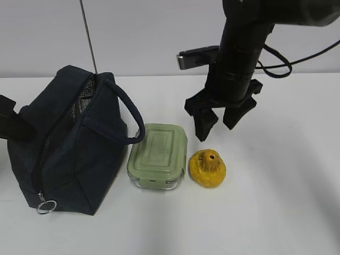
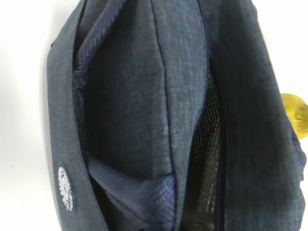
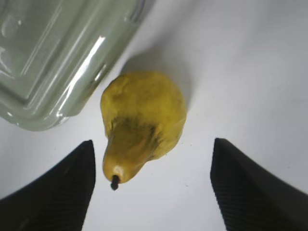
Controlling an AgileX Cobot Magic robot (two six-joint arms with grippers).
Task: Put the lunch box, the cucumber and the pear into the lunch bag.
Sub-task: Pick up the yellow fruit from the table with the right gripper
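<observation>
The dark navy lunch bag point(image 1: 69, 154) stands at the left with its zipper open, and it fills the left wrist view point(image 2: 125, 96). The sage-green lunch box point(image 1: 158, 154) lies beside it on the table. The yellow pear point(image 1: 208, 169) sits just right of the box. My right gripper point(image 1: 217, 130) hangs open above and behind the pear. In the right wrist view the pear point(image 3: 144, 115) lies between and ahead of the spread black fingers point(image 3: 57, 192), beside the lunch box point(image 3: 53, 53). My left gripper point(image 1: 10, 125) shows only as a black part against the bag's left side. The cucumber is out of view.
The bag's loop handle point(image 1: 130, 114) arches toward the lunch box. Its metal ring pull point(image 1: 46, 206) lies at the front bottom corner. A thin rod point(image 1: 87, 34) stands behind the bag. The white table point(image 1: 287, 212) stretches to the right and front.
</observation>
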